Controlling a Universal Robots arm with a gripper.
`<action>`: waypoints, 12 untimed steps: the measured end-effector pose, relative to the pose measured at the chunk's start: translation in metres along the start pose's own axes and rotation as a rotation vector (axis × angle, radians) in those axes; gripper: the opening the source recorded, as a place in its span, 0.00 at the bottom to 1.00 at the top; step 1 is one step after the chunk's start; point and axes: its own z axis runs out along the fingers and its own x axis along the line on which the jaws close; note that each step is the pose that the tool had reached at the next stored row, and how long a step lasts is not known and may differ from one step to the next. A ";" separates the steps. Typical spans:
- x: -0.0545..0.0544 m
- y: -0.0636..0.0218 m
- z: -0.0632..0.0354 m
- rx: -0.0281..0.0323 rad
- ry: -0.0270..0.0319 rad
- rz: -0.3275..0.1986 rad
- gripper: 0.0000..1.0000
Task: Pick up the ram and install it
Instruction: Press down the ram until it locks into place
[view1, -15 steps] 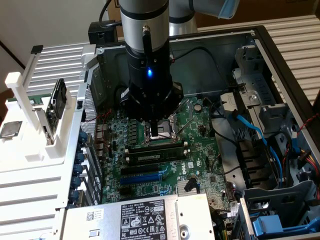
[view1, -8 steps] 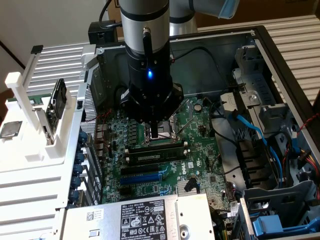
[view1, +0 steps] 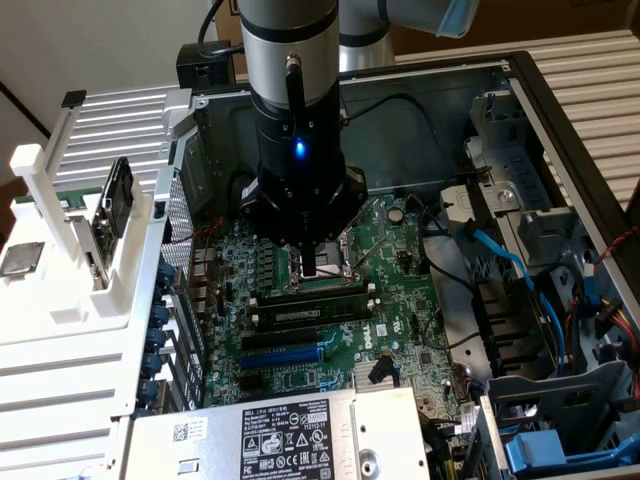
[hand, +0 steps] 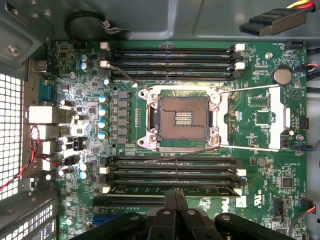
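Observation:
The ram (view1: 305, 312) is a dark green stick with a pale label. It stands on edge in one of the black memory slots below the CPU socket (view1: 318, 262) on the motherboard. In the wrist view the ram (hand: 172, 190) lies in the slot closest to my fingers, between white end clips. My gripper (view1: 322, 268) hangs over the board just above these slots, shut with nothing between its fingers. In the wrist view the gripper (hand: 174, 194) has its tips right at the ram's top edge; whether they touch it I cannot tell.
The open computer case (view1: 520, 75) walls in the board. Blue and black cables (view1: 500, 255) and drive bays lie on the exterior view's right, and the power supply (view1: 280, 435) is in front. A white rack (view1: 60, 200) holding a dark part stands on the exterior view's left.

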 end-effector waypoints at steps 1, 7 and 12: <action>0.000 0.0000 0.0000 0.0000 0.0000 0.000 0.10; 0.002 -0.0001 0.0000 0.0001 -0.0014 0.000 0.10; 0.017 -0.0002 0.0001 -0.0002 -0.0214 -0.001 0.10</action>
